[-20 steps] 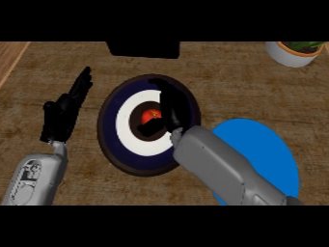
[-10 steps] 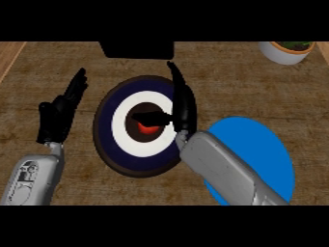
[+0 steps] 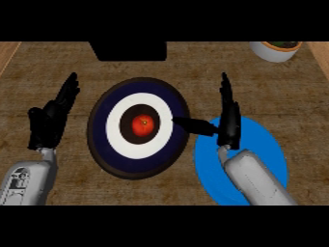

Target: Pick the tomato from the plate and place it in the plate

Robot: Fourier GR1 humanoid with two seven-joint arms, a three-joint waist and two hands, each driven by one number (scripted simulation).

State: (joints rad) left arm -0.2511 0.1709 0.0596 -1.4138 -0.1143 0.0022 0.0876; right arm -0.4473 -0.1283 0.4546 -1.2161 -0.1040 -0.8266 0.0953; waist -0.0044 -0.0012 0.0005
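- While the tomato (image 3: 144, 124) sits at the centre of the ringed plate (image 3: 135, 164), near the middle of the table (image 3: 195, 62), the right hand (image 3: 229, 120) stands just beside that plate's right rim, its fingers straight and open, thumb stretched toward the fruit, holding nothing.
- The round tomato could roll off if the thumb nudges it.
- The hand might catch the ringed plate's rim and shift it.
- The blue plate (image 3: 267, 144), toward the table's right edge, is partly hidden under the right forearm.
- The left hand (image 3: 49, 123) rests open near the left edge.
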